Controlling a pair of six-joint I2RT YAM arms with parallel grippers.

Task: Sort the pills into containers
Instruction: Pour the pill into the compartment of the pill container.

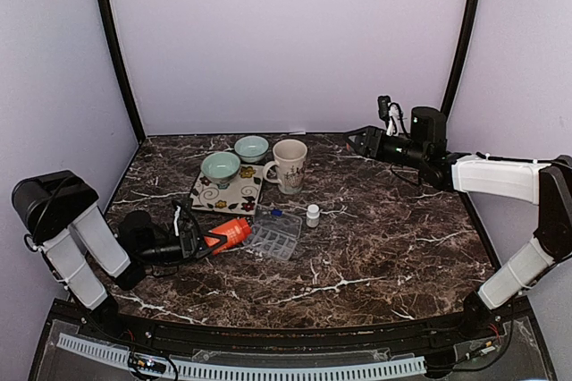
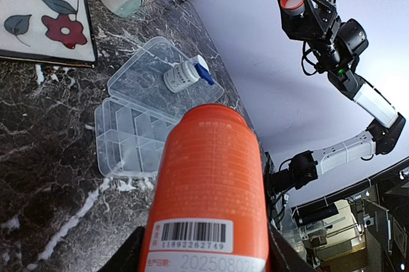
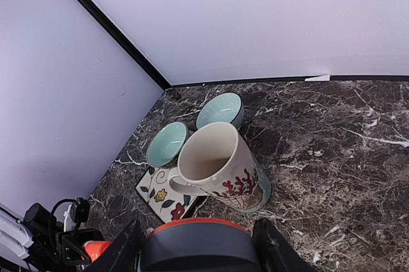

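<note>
My left gripper (image 1: 207,238) is shut on an orange pill bottle (image 2: 211,182) with a barcode label, held low and tilted over the table's front left. The bottle's top points at the clear pill organizer (image 1: 275,236), whose lid lies open. Raised at the back right, my right gripper (image 1: 356,141) is shut on a round cap (image 3: 198,243) with a red rim. That cap (image 2: 294,0) also shows in the left wrist view. The pills themselves are hidden.
A small white bottle (image 1: 313,215) stands just right of the organizer. Behind it are a cream mug (image 1: 290,165) with red coral print, two teal bowls (image 1: 220,167) (image 1: 252,147) and a flowered tile (image 1: 228,191). Purple walls close in the dark marble table (image 1: 384,247).
</note>
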